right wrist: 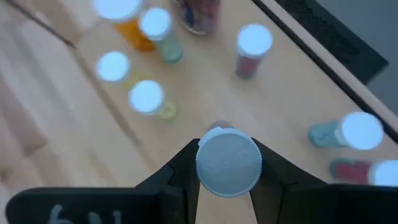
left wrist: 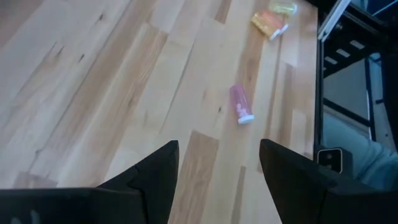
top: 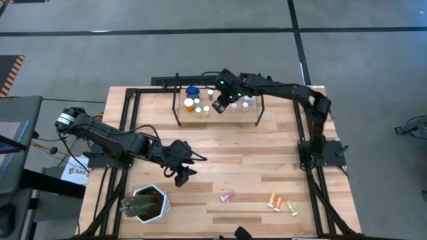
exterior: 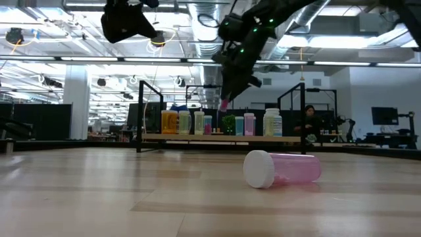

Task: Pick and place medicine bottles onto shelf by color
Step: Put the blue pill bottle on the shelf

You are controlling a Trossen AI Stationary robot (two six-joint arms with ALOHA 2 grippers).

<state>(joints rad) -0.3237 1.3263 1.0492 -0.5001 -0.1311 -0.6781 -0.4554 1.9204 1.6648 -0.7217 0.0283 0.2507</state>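
A large open hall with ceiling lights and desks stretched behind the light-wood bench (top: pixel 253 167), and a person (exterior: pixel 308 122) sat far off beyond the shelf. The shelf (top: pixel 220 115) stood near the far edge of the bench, already carrying a row of medicine bottles (top: pixel 200 107), among them a wider one with a blue lid (top: pixel 193 91).

The right pincer (top: pixel 223 103) hung above the middle of the shelf, its fingers clamped on a white-capped bottle (right wrist: pixel 228 162) held upright; the low view showed a pink body below the fingers. Beneath it in the right wrist view stood several capped bottles on the plank.

The left pincer (top: pixel 185 165) hovered over the near-left part of the bench, fingers (left wrist: pixel 155 174) spread apart and holding nothing. Ahead of it a pink bottle (top: pixel 227 197) lay on its side on the bench, white cap on. Farther to the right lay an orange bottle (top: pixel 273 201) and a yellow one (top: pixel 291 208), close together, also on their sides. A green plant (top: pixel 143 203) in a white pot sat at the near-left corner.
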